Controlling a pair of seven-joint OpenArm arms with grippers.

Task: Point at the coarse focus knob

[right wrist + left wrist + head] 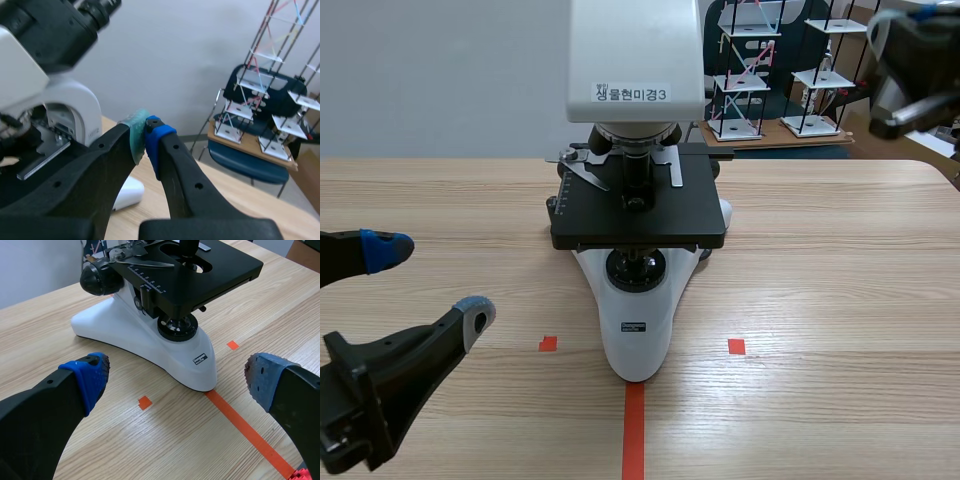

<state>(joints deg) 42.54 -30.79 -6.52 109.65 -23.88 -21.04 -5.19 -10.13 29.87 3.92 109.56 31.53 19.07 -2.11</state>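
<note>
Black fingers point(115, 165) are pinched together on the raised right gripper point(146, 135), ready for pointing; the left gripper point(430, 281) is spread wide near the microscope point(638, 300).

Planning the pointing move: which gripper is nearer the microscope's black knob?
Left. The left gripper sits low, front-left of the black knob; the right gripper is raised on the other side of the microscope.

Microscope point(638, 335) white body, black stage point(640, 212), black coarse focus knob point(99, 279), white label point(632, 93) with black print. Table point(840, 300) light wood grain; orange-red tape line point(634, 430) and squares. Left gripper point(432, 283) black, dotted pads blue and grey-blue. Right gripper point(146, 131) black, one pad pale green, one blue.
</note>
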